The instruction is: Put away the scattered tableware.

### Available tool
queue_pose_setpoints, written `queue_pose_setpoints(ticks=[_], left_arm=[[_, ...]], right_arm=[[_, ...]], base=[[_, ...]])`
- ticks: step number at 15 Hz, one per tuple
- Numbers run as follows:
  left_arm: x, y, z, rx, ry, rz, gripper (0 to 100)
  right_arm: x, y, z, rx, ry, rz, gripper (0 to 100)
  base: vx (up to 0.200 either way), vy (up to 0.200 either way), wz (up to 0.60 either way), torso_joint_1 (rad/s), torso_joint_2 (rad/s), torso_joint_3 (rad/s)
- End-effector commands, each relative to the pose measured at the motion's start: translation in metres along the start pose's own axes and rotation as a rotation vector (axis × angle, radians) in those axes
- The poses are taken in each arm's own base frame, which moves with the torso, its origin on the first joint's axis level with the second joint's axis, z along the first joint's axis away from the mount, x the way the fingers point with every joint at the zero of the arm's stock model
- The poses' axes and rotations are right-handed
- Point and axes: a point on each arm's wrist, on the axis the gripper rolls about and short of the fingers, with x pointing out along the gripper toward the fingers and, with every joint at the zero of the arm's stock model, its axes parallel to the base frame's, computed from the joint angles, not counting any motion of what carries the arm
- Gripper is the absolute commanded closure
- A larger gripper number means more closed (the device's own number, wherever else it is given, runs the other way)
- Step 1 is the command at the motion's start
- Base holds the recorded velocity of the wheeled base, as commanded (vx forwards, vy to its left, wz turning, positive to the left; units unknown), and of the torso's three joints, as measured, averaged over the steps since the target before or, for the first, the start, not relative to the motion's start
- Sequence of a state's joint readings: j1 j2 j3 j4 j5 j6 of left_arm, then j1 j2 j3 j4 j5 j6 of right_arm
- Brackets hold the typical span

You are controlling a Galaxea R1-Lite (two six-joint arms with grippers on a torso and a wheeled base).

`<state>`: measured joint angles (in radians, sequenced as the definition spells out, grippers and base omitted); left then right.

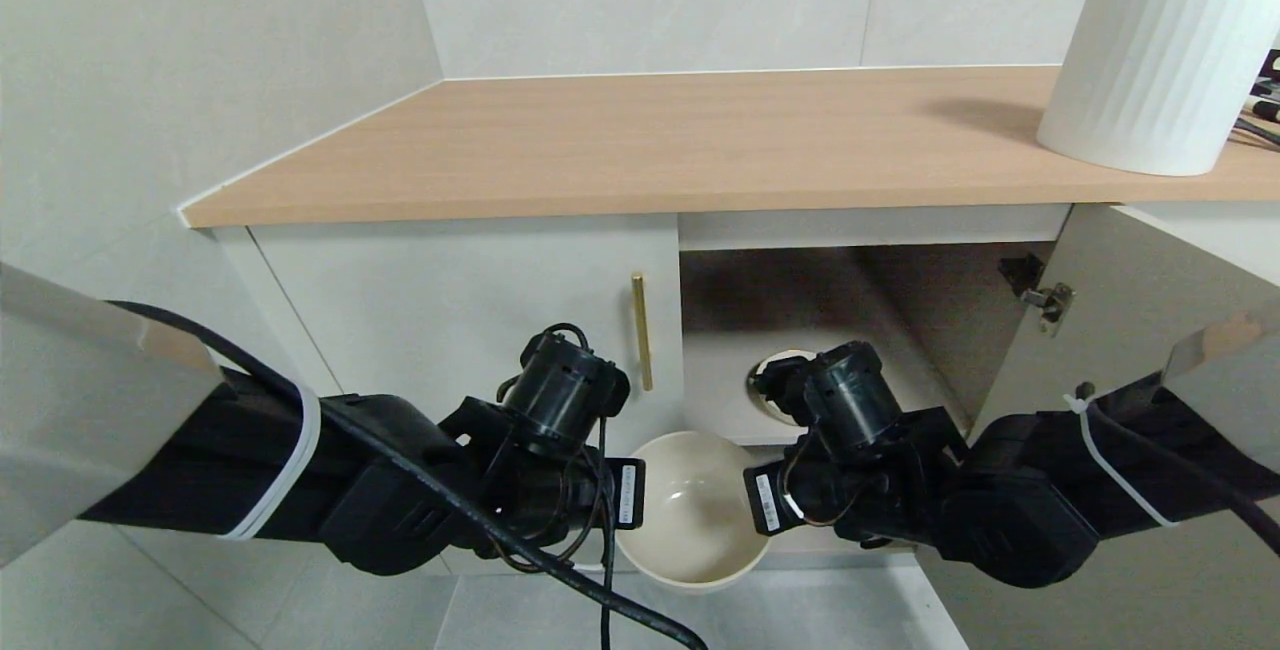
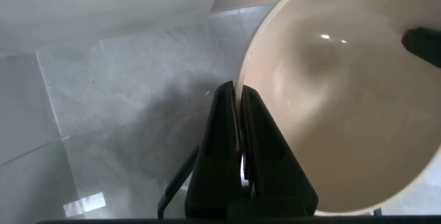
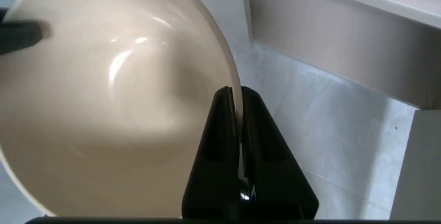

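Left gripper (image 2: 239, 94) closed narrowly on the rim of a cream bowl (image 1: 690, 515), one finger inside the wall and one outside, gripping the bowl's left edge. Right gripper (image 3: 238, 98) pinches the opposite, right edge of the same rim in the same way, its fingers drawn nearly together with only the thin wall between them. The bowl hangs upright between the two grippers, opening upward, its interior bare and glossy. It is held above a pale tiled floor (image 2: 103, 107), just in front of a low white cabinet (image 1: 460, 310).

The cabinet's left door is closed and carries a vertical brass handle (image 1: 641, 330). The right door (image 1: 1110, 330) stands swung open on its hinge (image 1: 1048, 302), exposing a shaded compartment. On the floor of that compartment lies a pale round dish (image 1: 771, 370), largely hidden behind the right wrist; its kind cannot be told.

A wooden countertop (image 1: 650, 140) tops the cabinet and runs into the wall corner. At its right end stands a white ribbed vessel (image 1: 1160, 50), well apart from the bowl.
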<state>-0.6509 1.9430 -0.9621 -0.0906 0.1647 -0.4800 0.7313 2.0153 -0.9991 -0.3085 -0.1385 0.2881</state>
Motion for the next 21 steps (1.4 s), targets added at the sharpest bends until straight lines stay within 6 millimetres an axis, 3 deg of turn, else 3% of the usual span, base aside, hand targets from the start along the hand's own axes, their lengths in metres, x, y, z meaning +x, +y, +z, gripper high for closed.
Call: queue_pose_setpoints(ticks=[1,7,8,16,19,21], left_arm=[[0.0,0.0,0.0,0.0,0.0,0.005,100],[-0.002,0.0,0.001,-0.003,-0.007,-0.001,100],[-0.002,0.0,0.001,-0.003,-0.006,0.0,0],[-0.002,0.0,0.001,-0.003,-0.008,-0.001,0],[-0.004,0.0,0.002,-0.004,-0.014,-0.003,0],[-0.004,0.0,0.002,-0.004,-0.014,-0.003,0]], right_arm=[[-0.001,0.0,0.0,-0.001,-0.001,-0.001,100],[-0.001,0.0,0.0,-0.001,-0.001,-0.001,100],[0.0,0.0,0.0,-0.002,0.001,-0.001,100],[0.001,-0.001,-0.003,-0.013,0.018,-0.006,100],[0.005,-0.011,-0.004,-0.024,0.044,-0.036,100],[0.015,-0.03,-0.001,0.008,0.052,-0.08,100]], base=[[0.0,0.0,0.0,0.0,0.0,0.0],[0.0,0.0,0.0,0.0,0.0,0.0],[0.0,0.0,0.0,0.0,0.0,0.0],[0.0,0.0,0.0,0.0,0.0,0.0],[0.0,0.0,0.0,0.0,0.0,0.0],[0.0,0.0,0.0,0.0,0.0,0.0]])
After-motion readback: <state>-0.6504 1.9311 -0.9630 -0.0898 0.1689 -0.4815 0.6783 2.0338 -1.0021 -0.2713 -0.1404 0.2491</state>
